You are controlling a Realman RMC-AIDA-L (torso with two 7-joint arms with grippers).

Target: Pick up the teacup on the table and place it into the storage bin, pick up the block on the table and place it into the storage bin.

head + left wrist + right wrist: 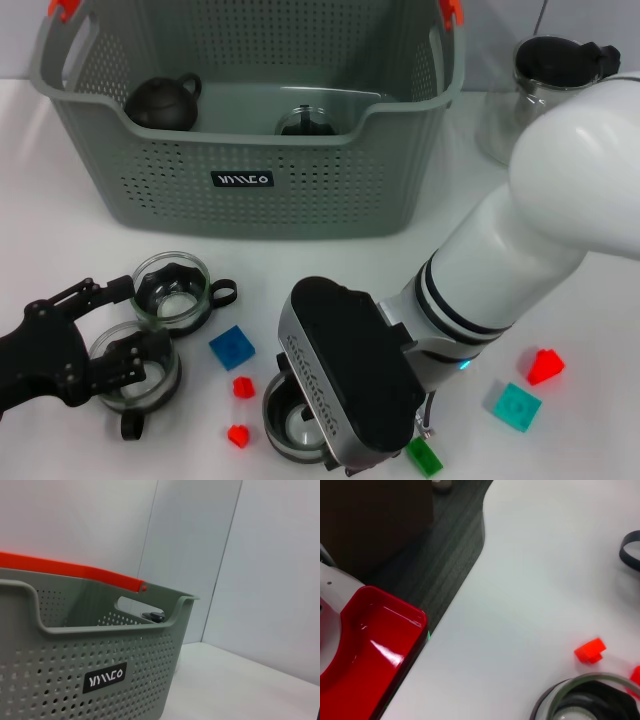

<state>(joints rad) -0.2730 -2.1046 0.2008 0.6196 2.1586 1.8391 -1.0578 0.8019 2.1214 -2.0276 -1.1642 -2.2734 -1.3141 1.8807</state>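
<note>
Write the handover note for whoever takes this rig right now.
Left gripper: open, above a teacup at the table's near left.
Right gripper: low over another teacup.
Third teacup stands before the storage bin.
Done: a black teapot and a glass piece lie in the bin.
Left: three teacups; blocks on the table, blue, small red, teal, green.

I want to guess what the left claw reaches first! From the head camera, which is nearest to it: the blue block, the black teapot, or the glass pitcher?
From the left gripper:
1. Blue block, on the table beside it.
2. Black teapot, inside the storage bin.
3. Glass pitcher, far corner on the right.
</note>
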